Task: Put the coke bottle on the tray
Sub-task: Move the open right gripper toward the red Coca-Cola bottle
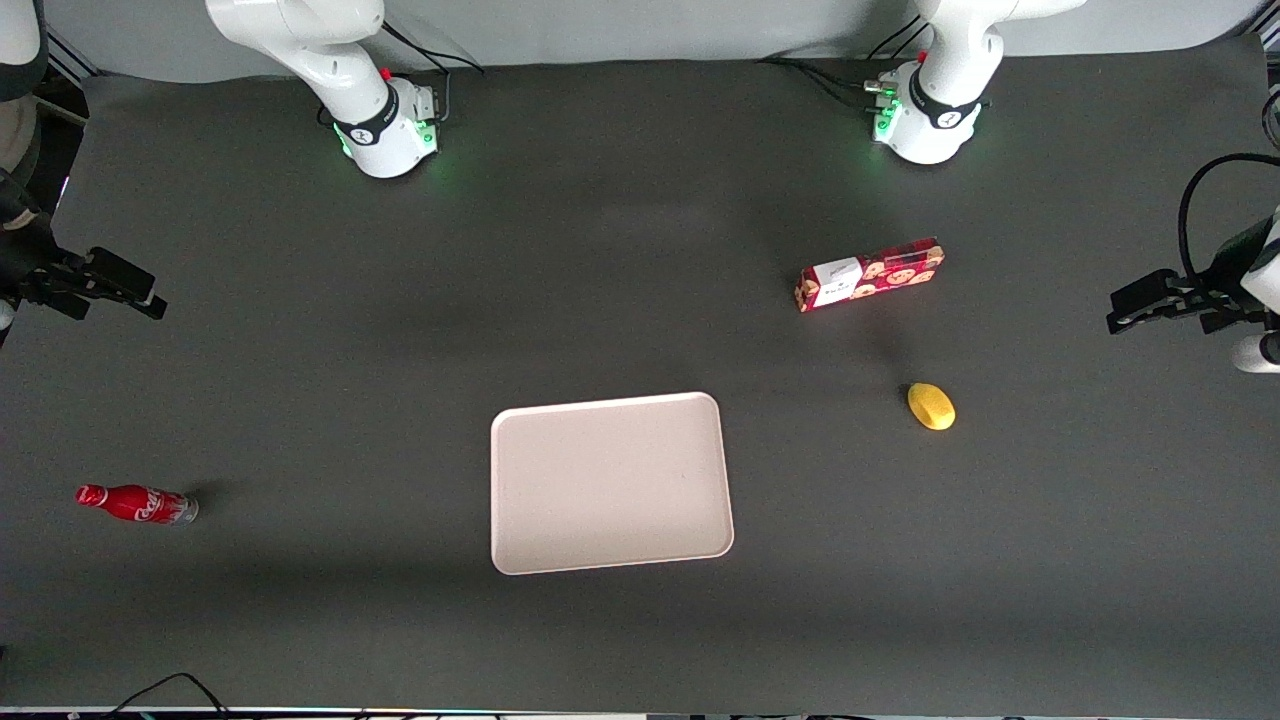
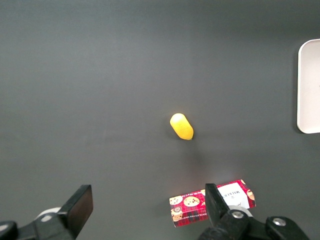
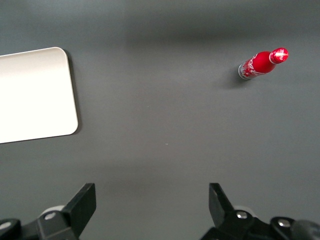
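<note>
1. The hand (image 3: 152, 205) of the working arm is high above the bench (image 1: 400, 400), at the working arm's end. Its two fingers (image 3: 82, 202) stand wide apart. They hold nothing and touch nothing; only bare dark surface shows between them.
2. In the front view the hand (image 1: 150, 297) is seen at the edge of the picture, farther from the front camera than the coke bottle (image 1: 138, 503) and well apart from it.
3. The coke bottle (image 3: 260, 63) is red with a red cap, white script and a silvery base. It seems to lie on its side on the bench, toward the working arm's end and well apart from the tray (image 1: 610, 484).
4. The tray (image 3: 35, 95) is the landmark in the middle of the bench. It is large, flat and pale pinkish-white, with rounded corners and a low rim. Nothing lies on it.
5. From the tray toward the parked arm's end, and farther from the front camera, a red patterned box (image 1: 868, 274) with a white label lies flat.
6. A small yellow object (image 1: 931, 406) lies nearer to the front camera than the box and near the tray's level; I cannot tell what it is.
7. The bench is covered with a dark grey mat. The two white arm bases (image 1: 385, 130) stand at its edge farthest from the front camera, with green lights, and a pale wall is above them.
</note>
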You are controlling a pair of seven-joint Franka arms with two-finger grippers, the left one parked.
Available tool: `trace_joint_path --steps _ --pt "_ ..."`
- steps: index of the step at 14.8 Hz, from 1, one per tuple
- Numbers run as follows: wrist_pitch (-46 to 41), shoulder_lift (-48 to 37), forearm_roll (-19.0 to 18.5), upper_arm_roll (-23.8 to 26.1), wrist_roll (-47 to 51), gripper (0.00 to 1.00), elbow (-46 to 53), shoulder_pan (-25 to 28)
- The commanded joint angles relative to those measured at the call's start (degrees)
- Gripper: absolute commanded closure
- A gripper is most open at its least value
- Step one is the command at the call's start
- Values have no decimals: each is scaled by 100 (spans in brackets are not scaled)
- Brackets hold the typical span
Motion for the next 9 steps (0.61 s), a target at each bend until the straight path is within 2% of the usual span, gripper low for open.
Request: trace_joint_path --steps 1,9 --pt "-70 77 36 62 125 0 136 -44" --pt "-96 173 28 -60 73 0 294 -79"
